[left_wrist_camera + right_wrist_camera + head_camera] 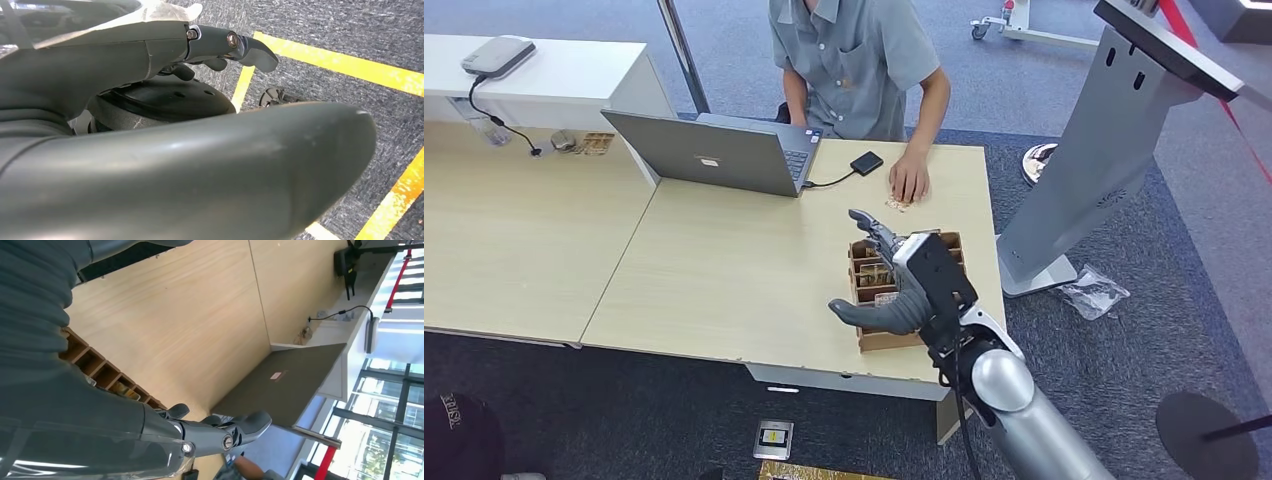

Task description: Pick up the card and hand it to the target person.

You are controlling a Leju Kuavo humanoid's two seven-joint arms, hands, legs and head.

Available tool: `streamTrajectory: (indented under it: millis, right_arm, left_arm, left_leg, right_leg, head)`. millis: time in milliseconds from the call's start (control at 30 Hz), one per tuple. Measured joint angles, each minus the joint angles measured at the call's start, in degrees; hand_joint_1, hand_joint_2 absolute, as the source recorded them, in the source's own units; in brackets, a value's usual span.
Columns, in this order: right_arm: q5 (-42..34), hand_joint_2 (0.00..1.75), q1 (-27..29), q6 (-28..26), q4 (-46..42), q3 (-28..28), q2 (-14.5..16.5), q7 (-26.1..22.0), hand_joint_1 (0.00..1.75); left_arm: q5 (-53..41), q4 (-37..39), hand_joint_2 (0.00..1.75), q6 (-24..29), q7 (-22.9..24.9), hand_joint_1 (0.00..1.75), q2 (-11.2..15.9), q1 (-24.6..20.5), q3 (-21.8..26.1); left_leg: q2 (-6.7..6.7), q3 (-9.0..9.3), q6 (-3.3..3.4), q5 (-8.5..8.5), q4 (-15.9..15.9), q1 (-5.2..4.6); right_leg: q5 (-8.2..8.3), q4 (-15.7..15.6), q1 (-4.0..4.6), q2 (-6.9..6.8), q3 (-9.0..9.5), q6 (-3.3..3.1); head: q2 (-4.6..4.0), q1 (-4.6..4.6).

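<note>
1. My right hand (894, 290) hovers over a wooden divided box (872, 338) near the desk (724, 260) edge at 5 o'clock, fingers spread, holding nothing.
2. The cards (876, 272) stand in the box's slots, under my fingers.
3. A seated person (854, 60) waits at 12 o'clock, one hand (909, 180) resting on the desk beyond the box.
4. My left hand (225, 45) hangs over the floor, fingers loosely curled, empty.
5. I judge I should lower slowly, pinch one card by its top edge and lift straight up, so the box stays put.

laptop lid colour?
Grey, with a small pale mark; the laptop shows best in the head view.
</note>
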Motion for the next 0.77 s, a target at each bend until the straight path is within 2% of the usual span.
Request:
streamTrajectory:
  millis: [133, 267, 767]
  right_arm:
    - [-0.6, 1.75, 0.6, -0.4, 1.2, 0.5, -0.7, -0.4, 0.0]
    - [-1.3, 1.75, 0.9, -0.3, 2.6, 0.9, -1.1, -0.8, 0.0]
    - [-0.7, 1.75, 1.9, -2.7, 5.5, 1.6, -2.9, -0.3, 0.0]
  left_arm:
    - [-0.1, 0.1, 0.0, 0.1, 0.0, 0.0, -0.3, -0.2, 0.0]
    - [-0.7, 0.3, 1.75, 0.2, 0.0, 0.0, -0.6, -0.4, 0.0]
    - [0.7, 0.9, 1.75, 0.2, -1.1, 0.0, -0.8, -0.6, 0.1]
  left_leg:
    - [-0.02, -0.05, 0.0, 0.0, 0.0, -0.05]
    - [-0.02, -0.07, 0.01, 0.0, 0.0, -0.09]
    - [-0.02, -0.07, 0.03, -0.01, 0.0, -0.13]
  right_leg:
    - [0.0, 0.0, 0.0, 0.0, -0.06, 0.0]
    - [0.0, 0.0, 0.0, 0.0, -0.07, 0.01]
    - [0.0, 0.0, -0.02, 0.0, -0.07, 0.01]
  head:
    - [0.0, 0.0]
    - [0.0, 0.0]
    - [0.0, 0.0]
